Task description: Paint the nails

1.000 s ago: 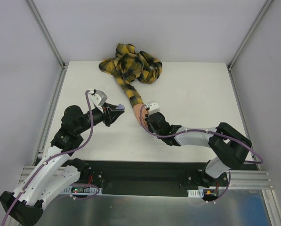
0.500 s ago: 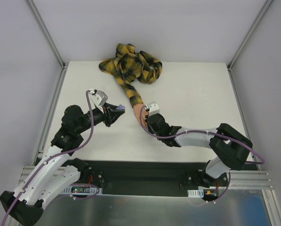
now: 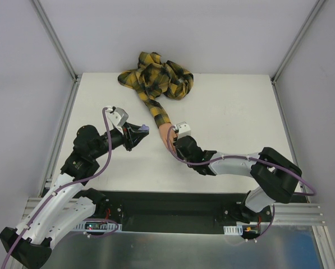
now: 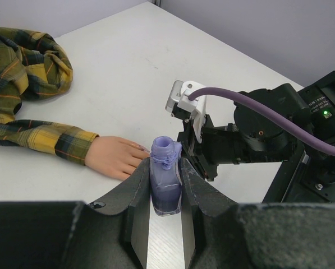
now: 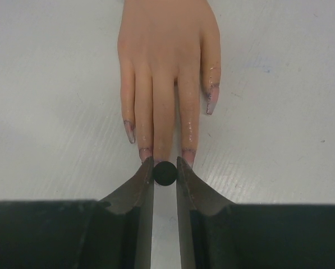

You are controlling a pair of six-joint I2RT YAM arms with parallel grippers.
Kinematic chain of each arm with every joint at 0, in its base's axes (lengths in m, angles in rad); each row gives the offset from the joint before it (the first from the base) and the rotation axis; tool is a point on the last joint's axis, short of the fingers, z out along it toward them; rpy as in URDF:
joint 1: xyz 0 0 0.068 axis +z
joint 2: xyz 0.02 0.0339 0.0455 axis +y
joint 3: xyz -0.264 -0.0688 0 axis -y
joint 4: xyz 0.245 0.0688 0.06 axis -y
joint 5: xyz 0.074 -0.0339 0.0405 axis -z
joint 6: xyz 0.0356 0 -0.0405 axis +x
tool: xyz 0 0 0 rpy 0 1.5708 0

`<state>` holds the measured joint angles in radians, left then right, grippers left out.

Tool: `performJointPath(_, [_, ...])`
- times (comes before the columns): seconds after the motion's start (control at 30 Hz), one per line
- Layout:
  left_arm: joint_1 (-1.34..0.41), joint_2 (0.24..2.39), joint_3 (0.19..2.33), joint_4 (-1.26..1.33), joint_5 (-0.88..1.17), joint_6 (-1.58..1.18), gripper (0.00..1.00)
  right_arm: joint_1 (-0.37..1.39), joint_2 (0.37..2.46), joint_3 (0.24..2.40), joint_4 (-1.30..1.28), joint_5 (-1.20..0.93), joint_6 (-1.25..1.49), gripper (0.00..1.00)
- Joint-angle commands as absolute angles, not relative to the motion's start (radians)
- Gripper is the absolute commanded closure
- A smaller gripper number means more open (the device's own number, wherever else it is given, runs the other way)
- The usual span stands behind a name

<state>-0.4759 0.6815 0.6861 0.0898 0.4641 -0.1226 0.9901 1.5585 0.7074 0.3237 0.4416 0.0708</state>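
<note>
2 arms reach over the white desk (image 3: pixel 229 112) from its near edge. The left hand (image 4: pixel 166 168) is clamped on a small purple bottle (image 4: pixel 166 190), 1 finger pressed to each flat side. The bottle stands upright in the grip, its neck open and uncapped, with purple smears around the collar. From above, the left hand (image 3: pixel 140 131) sits left of the desk's middle, with the bottle (image 3: pixel 144 129) at its tip.

The mannequin hand (image 5: pixel 167 50) lies flat on the desk near the centre, palm down, its fingers pointing toward the near edge. Its yellow-black plaid sleeve (image 3: pixel 156 75) runs away to the far side and ends in a crumpled heap at the far edge.

The right hand (image 5: pixel 165 168) is closed on a small black round piece (image 5: pixel 165 173), seen end-on between the 2 fingertips. That piece sits right at the end of the middle finger and hides its tip. In the overhead view the right hand (image 3: pixel 170 140) is at the near end of the mannequin hand (image 3: pixel 166 133), a little right of the bottle.

The nails (image 5: pixel 209 102) tip the 5 fingers, pinkish-purple and streaky. 4 show plainly: 1 on the outer finger at left, 2 either side of the black piece, just beside the fingertips of the right hand, and 1 on the shorter finger at right. Thin purple marks also run along that right finger's side.
</note>
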Motion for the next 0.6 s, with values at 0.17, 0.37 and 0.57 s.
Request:
performJointPath(0.17, [-0.468, 0.681, 0.730, 0.123, 0.491, -0.146, 1.00, 1.000, 1.532, 0.716, 0.308, 0.468, 0.098, 1.00])
performJointPath(0.37, [-0.468, 0.683, 0.730, 0.126, 0.494, -0.147, 1.00, 1.002, 1.532, 0.716, 0.307, 0.471, 0.095, 1.00])
performJointPath(0.57, [-0.468, 0.681, 0.730, 0.126, 0.497, -0.147, 1.00, 1.003, 1.532, 0.718, 0.307, 0.468, 0.094, 1.00])
